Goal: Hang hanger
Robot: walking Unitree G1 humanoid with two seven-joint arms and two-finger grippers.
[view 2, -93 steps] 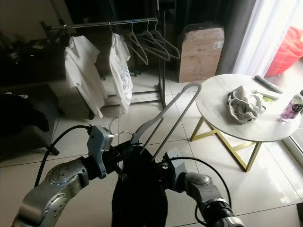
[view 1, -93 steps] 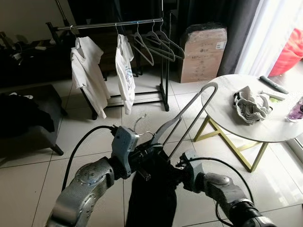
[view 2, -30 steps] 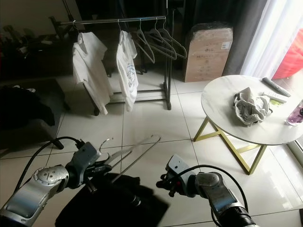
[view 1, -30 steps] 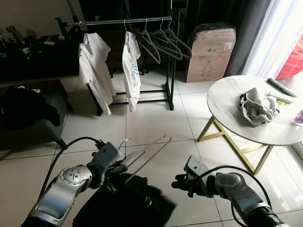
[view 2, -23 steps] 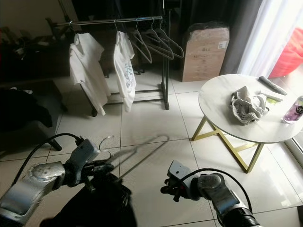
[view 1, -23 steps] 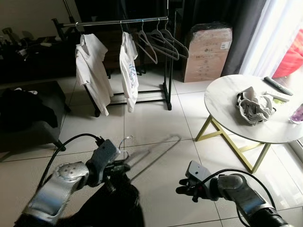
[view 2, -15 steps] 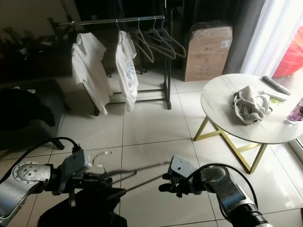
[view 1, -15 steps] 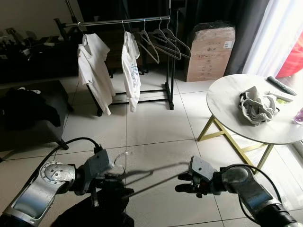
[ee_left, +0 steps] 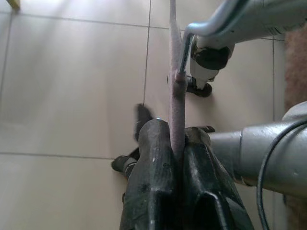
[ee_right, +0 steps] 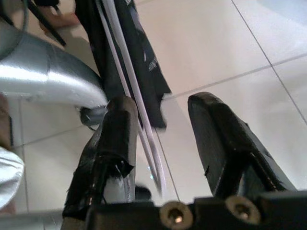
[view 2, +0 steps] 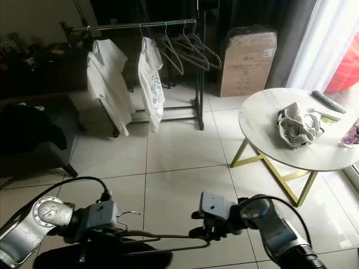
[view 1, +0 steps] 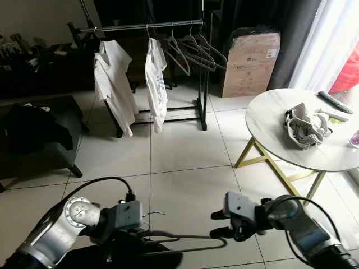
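Left eye view. Hanger: thin pale wire-like frame, lying near level and low before the robot, hook beside the left gripper, far loop end just beside the right gripper. Dark garment below the frame, apparently draped from it. Clothes rack: well apart, across the tiled floor, carrying two white shirts and several bare hangers. Round table to the right, holding a crumpled cloth.

Right eye view. Same layout; cardboard box behind the rack.

Left wrist view. Both black fingers clamped tight on the hanger's bar near its hook end, the bar pinched between them and running out over the tiles.

Right wrist view. Fingers spread apart, nothing gripped; the hanger's two thin bars pass between them close to one finger, the dark cloth hanging beyond.

Handling, by judgement. Frame light and stiff but springy, likely slick on bare bars; the garment is soft, adds sway and may slide off if tilted. Best hold: close under the hook, as now, leaving the hook free to catch the rail.
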